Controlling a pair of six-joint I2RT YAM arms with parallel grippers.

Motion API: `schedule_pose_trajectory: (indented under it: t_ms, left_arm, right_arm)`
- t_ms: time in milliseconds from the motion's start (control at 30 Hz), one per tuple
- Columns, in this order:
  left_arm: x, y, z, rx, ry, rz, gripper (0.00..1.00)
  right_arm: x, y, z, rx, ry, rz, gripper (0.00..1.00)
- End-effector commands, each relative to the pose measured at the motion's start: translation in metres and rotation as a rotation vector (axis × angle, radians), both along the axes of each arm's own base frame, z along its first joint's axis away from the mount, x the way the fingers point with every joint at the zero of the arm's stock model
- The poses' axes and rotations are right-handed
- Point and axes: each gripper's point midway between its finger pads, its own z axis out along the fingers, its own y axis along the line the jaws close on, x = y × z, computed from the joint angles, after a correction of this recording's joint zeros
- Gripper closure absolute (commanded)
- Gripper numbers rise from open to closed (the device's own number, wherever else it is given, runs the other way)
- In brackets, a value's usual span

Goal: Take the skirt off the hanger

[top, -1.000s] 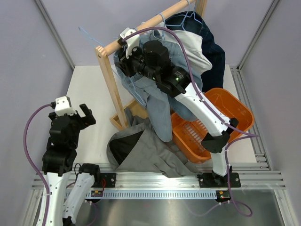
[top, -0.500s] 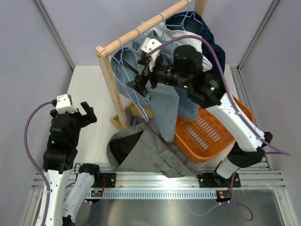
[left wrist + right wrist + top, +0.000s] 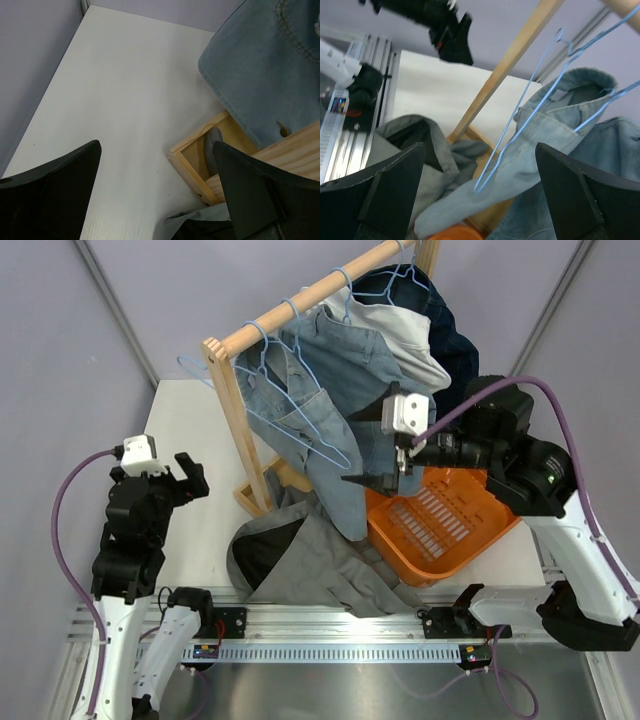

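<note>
The mid-grey pleated fabric skirt (image 3: 330, 565), with its dark charcoal inner side showing in one fold, lies crumpled on the white desk (image 3: 190, 420) at the foot of the pale wooden rail (image 3: 300, 305). It is off the thin light-blue wire hanger (image 3: 517, 114), which hangs bare. Soft blue denim garments (image 3: 330, 370) drape beside a slotted orange plastic basket (image 3: 500, 485). The left gripper (image 3: 157, 190) and right gripper (image 3: 365, 448) both have their black fingers spread apart, holding nothing.

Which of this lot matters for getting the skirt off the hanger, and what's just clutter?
Job: grey skirt, heaped below the wooden rail; bare blue wire hanger, hooked on that rail.
Just lying about: denim garments, pale grey garment, orange basket.
</note>
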Motion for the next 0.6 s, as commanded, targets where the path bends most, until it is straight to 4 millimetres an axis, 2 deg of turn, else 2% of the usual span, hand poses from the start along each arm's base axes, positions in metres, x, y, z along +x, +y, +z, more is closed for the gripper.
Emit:
schedule_pose_trajectory:
  t_ms: [0,33,67,100,167,200,333,433,533,567]
  left_arm:
    - [0.001,-0.008,0.035,-0.025,-0.112,-0.043,0.01]
    - [0.000,-0.009,0.035,-0.027,-0.113,-0.047,0.01]
    - [-0.002,-0.009,0.039,-0.029,-0.125,-0.051,0.01]
    - [-0.002,-0.010,0.039,-0.028,-0.124,-0.053,0.01]
    - [-0.005,-0.009,0.042,-0.021,-0.125,-0.056,0.01]
    - [-0.006,-0.009,0.041,-0.017,-0.117,-0.058,0.01]
    - [-0.008,-0.011,0.041,-0.022,-0.112,-0.070,0.01]
    - [-0.008,-0.014,0.043,-0.027,-0.115,-0.086,0.01]
    - [-0.010,-0.016,0.045,-0.029,-0.119,-0.100,0.01]
    - [-0.010,-0.018,0.046,-0.030,-0.119,-0.106,0.01]
  right_arm:
    - [-0.031,-0.017,-0.030,-0.083,-0.059,0.140,0.01]
    - [-0.034,-0.020,-0.038,-0.113,-0.120,0.166,0.01]
    - [-0.038,-0.023,-0.063,-0.164,-0.087,0.190,0.01]
    - [-0.047,-0.028,-0.068,-0.169,-0.097,0.210,0.00]
    - [-0.061,-0.034,-0.100,-0.235,-0.070,0.284,0.01]
    - [-0.067,-0.038,-0.109,-0.252,-0.092,0.313,0.02]
    - [-0.086,-0.045,-0.155,-0.332,-0.006,0.421,0.03]
    - [-0.089,-0.043,-0.172,-0.369,0.010,0.484,0.04]
    - [-0.085,-0.029,-0.186,-0.396,0.017,0.519,0.04]
    - [-0.078,-0.023,-0.199,-0.435,0.035,0.501,0.05]
